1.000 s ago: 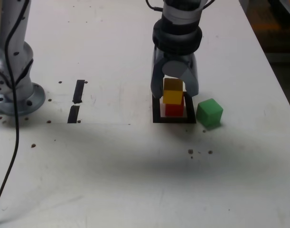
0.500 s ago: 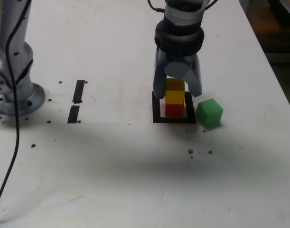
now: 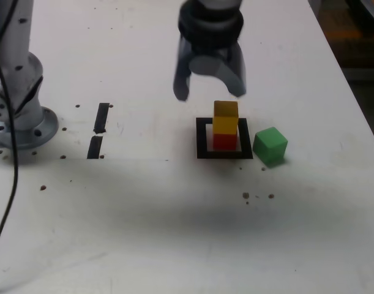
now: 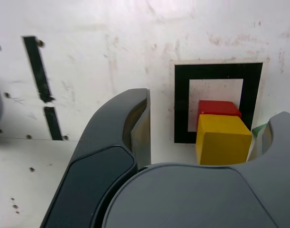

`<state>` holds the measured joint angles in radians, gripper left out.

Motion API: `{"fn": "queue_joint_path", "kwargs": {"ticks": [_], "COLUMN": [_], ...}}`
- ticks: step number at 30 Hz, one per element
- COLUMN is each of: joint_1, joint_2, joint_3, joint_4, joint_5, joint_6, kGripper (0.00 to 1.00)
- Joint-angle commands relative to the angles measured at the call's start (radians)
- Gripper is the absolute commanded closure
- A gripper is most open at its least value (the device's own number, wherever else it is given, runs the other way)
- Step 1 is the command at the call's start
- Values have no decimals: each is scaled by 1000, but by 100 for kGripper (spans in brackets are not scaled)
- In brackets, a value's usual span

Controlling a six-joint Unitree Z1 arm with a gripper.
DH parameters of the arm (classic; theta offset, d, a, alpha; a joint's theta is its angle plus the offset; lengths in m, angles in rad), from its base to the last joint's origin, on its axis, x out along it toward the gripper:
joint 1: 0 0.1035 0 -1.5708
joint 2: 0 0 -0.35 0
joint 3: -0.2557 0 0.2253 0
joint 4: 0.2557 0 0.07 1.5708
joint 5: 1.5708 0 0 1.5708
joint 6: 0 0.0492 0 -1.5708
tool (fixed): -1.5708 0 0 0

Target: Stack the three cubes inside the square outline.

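The tool (image 3: 209, 93) hangs with its jaws spread wide, empty and touching nothing. Below and just beside it, the yellow cube (image 3: 225, 119) sits on the red cube (image 3: 224, 141) inside the square outline (image 3: 202, 138). The green cube (image 3: 270, 145) rests on the counter (image 3: 174, 214) beside the outline; the wrist view hides most of it.

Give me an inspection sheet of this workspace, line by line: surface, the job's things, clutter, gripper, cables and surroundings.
Surface: white table, scuffed, with dark specks.
Job's things: yellow cube on red cube inside the square outline; green cube on the table just outside the outline, at the exterior view's right.
Clutter: two short black strips; crumbs near the green cube.
Gripper: gripper open, empty, raised above the stack.
Cables: black cable along the exterior view's left edge.
Surroundings: arm's base at the exterior view's left; dark area beyond the table's right edge.
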<state>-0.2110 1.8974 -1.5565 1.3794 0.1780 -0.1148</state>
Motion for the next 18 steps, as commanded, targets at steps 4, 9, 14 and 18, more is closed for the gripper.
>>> {"fn": "queue_joint_path", "kwargs": {"ticks": [4,9,14,18], "joint_1": [-17,-46,-76,-97], "joint_2": [-43,-57,-50,-41], "joint_3": [-63,-146,-251,-321], "joint_4": [79,143,181,186], "joint_5": [41,76,86,75], "joint_6": [-3,-4,-14,-27], "kGripper": [10,4,2,1]}}
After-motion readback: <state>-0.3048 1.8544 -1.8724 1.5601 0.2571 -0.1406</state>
